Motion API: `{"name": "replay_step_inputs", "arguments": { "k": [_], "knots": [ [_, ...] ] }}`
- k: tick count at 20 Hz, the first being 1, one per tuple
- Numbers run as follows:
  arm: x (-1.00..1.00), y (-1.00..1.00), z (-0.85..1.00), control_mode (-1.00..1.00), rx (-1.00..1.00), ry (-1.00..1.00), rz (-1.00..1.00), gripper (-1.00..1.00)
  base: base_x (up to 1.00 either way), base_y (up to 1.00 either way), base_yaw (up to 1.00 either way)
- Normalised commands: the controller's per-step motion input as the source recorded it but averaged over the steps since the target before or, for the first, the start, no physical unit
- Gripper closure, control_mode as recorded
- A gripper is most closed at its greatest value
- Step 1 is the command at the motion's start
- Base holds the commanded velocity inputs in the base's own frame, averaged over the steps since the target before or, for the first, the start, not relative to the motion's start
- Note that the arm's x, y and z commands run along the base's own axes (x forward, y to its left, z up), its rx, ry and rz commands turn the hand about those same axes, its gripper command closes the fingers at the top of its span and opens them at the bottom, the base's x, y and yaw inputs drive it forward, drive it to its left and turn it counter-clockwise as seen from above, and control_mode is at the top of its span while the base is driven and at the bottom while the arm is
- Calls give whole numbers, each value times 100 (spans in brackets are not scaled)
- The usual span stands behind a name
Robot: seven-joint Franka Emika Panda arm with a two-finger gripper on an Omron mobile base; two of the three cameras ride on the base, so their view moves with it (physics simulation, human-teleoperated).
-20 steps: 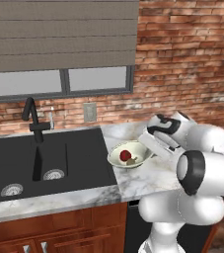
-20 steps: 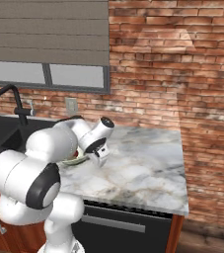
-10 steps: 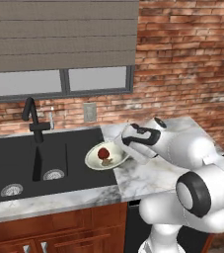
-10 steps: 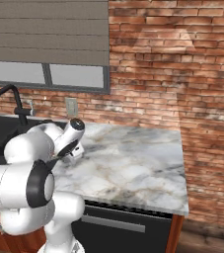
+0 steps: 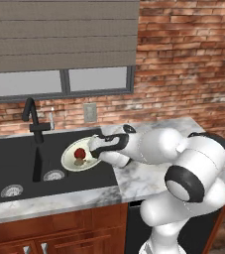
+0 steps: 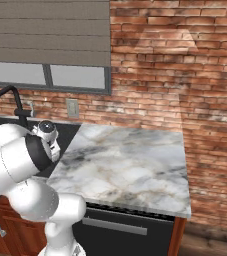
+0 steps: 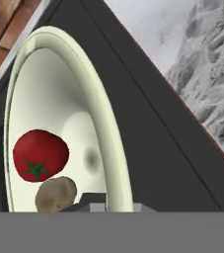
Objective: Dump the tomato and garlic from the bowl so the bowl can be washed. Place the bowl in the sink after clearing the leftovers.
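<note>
Bowl is held by its right rim in the gripper, clenched on it, above the flat drainboard of the sink. Tomato and garlic are seen inside, touching, just left of the fingers.

No legible text, labels, brands, numbers or signs on any surface.
</note>
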Motion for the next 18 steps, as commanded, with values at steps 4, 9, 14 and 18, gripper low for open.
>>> {"name": "replay_step_inputs", "arguments": {
  "k": [4, 9, 14, 18],
  "knots": [
    [43, 88, 20, -100, -12, 0, -9, 100, 0, 0, 0],
    [0, 2, 0, -100, 0, 0, 0, 100, 0, 0, 0],
    [0, 23, 35, -100, -4, -10, 0, 100, 0, 0, 0],
    [7, 50, 44, -100, -14, 0, 1, 100, 0, 0, 0]
  ]
}}
